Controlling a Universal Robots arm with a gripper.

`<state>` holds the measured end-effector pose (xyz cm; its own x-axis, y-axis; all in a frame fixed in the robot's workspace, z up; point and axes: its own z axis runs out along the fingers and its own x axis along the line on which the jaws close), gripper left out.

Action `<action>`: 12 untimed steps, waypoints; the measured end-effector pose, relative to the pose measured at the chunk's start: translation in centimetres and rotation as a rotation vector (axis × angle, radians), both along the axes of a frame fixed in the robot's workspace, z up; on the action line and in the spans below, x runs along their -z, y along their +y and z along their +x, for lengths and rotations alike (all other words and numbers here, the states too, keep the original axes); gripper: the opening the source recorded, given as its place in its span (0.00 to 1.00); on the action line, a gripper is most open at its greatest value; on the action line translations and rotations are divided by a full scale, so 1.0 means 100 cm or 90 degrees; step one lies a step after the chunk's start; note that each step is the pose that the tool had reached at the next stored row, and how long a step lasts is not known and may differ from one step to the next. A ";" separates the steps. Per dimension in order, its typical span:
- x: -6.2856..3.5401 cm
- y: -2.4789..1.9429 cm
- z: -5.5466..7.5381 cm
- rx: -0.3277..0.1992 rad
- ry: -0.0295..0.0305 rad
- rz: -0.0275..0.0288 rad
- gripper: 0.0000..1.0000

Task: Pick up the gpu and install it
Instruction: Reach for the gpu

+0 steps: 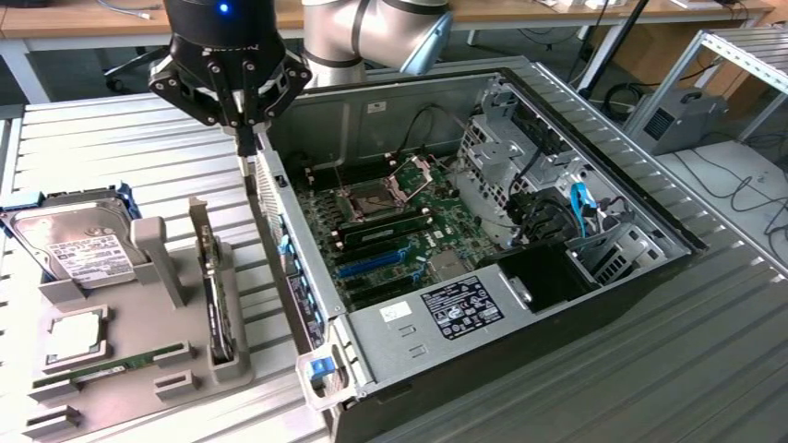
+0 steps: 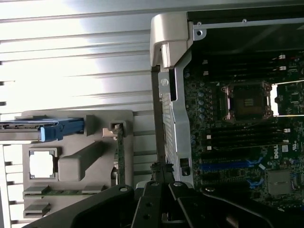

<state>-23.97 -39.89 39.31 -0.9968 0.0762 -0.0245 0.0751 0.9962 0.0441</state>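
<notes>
A: Where is the gripper [image 1: 250, 140]?
B: Upper left of the exterior view, pinched closed, holding nothing, just above the computer case [image 1: 369, 111] wall.
A: And the gpu [image 1: 220, 314]?
B: Lower left, on edge in the grey holder [image 1: 136, 318].

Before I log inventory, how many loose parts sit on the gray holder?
4: hard drive at the far end, processor in front of it, RAM stick nearest the camera, gpu upright beside the case. Others may be hidden.

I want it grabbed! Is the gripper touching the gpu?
Apart. The exterior view shows a wide gap between the gripper and the gpu in its holder.
</notes>
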 end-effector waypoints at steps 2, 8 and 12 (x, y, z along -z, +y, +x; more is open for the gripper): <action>0.0000 0.0000 -0.001 0.000 0.0000 0.0000 0.11; 0.0000 0.0000 -0.006 0.000 0.0000 0.0000 0.11; 0.0001 0.0000 -0.008 0.000 0.0000 0.0000 0.11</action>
